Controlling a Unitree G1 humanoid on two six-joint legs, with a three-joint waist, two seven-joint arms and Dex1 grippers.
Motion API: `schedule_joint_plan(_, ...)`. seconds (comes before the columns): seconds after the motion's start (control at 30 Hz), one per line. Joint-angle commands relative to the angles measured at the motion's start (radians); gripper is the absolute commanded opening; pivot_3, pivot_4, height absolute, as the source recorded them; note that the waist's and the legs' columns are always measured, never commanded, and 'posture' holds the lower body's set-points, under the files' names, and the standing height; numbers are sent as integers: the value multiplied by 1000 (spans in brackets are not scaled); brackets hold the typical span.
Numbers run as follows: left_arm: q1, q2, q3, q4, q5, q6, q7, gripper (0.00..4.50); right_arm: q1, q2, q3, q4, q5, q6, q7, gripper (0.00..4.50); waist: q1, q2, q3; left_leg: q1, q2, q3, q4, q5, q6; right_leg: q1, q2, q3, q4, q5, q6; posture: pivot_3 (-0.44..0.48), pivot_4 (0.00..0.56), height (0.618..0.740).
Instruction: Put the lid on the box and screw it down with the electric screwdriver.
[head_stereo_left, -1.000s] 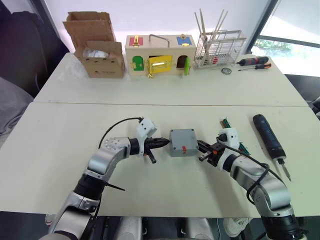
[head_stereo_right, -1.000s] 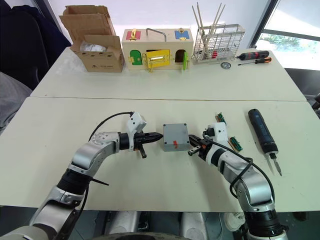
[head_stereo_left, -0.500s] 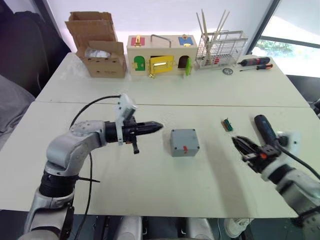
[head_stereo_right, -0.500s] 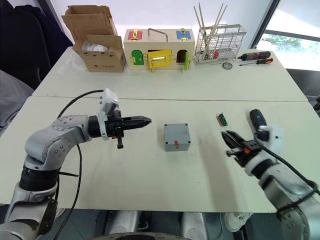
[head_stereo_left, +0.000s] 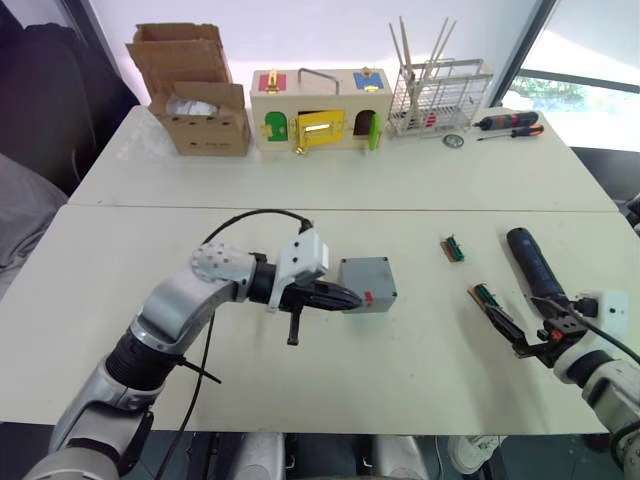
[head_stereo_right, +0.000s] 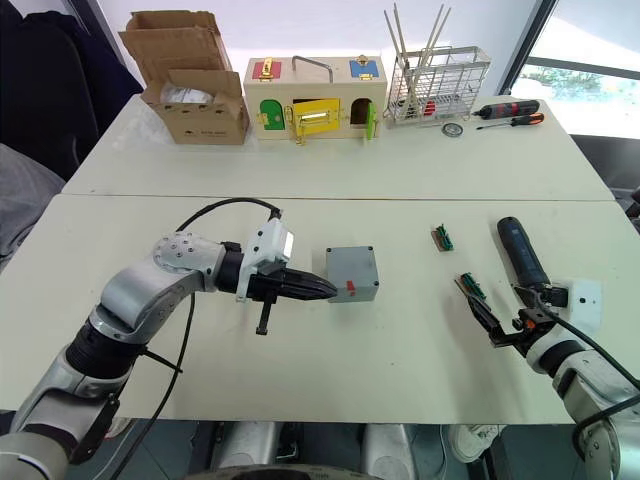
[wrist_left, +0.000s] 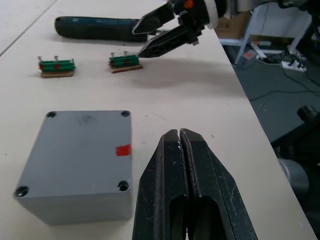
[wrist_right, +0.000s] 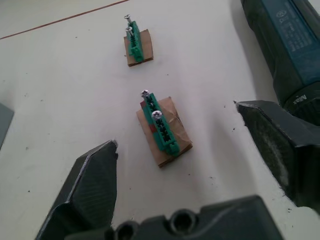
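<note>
The grey box stands mid-table with the lid lying on top, four corner screw holes and a red mark showing. My left gripper is shut and empty, its tip at the box's front-left side; whether it touches is unclear. The black electric screwdriver lies on the table at the right. Just in front of it, my right gripper is open and empty. Its fingers point at a green screw holder on a cardboard scrap.
A second green screw holder lies left of the screwdriver. On the far table stand a cardboard box, a wooden latch box and a wire rack, with two red-and-black hand screwdrivers at the right.
My right gripper left the box's right side, swung right to beside the screwdriver and opened. My left gripper pulled away from the box, then came back to its front-left side, still shut.
</note>
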Motion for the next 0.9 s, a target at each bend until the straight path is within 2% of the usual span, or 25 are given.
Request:
schedule_joint_plan(0.03, 5, 0, 7, -44, 0, -7, 9, 0, -27, -4, 10, 17, -16, -36, 8, 3164, 0, 0, 0, 0, 0, 0, 0, 0, 0, 0, 0, 0, 0, 0, 0, 0, 150, 728)
schedule_joint_plan(0.47, 15, -14, 12, -63, -9, 25, 47, 0, -74, -1, 34, 80, -22, -63, 29, 3164, 1, 1, 0, 0, 0, 0, 0, 0, 0, 0, 0, 0, 0, 0, 0, 0, 150, 728)
schedule_joint_plan(0.57, 15, -21, 7, -63, -7, 27, 53, 0, -77, -3, 38, 86, -26, -67, 30, 2317, 1, 1, 0, 0, 0, 0, 0, 0, 0, 0, 0, 0, 0, 0, 0, 0, 150, 728)
schedule_joint_plan(0.73, 10, -32, 3, -51, 1, 24, 59, 0, -82, -1, 48, 88, -33, -72, 36, 49, 1, 1, 0, 0, 0, 0, 0, 0, 0, 0, 0, 0, 0, 0, 0, 0, 150, 728)
schedule_joint_plan(0.9, 9, -36, 6, -44, 6, 25, 61, 0, -91, 5, 56, 91, -30, -74, 38, 49, 1, 1, 0, 0, 0, 0, 0, 0, 0, 0, 0, 0, 0, 0, 0, 0, 150, 728)
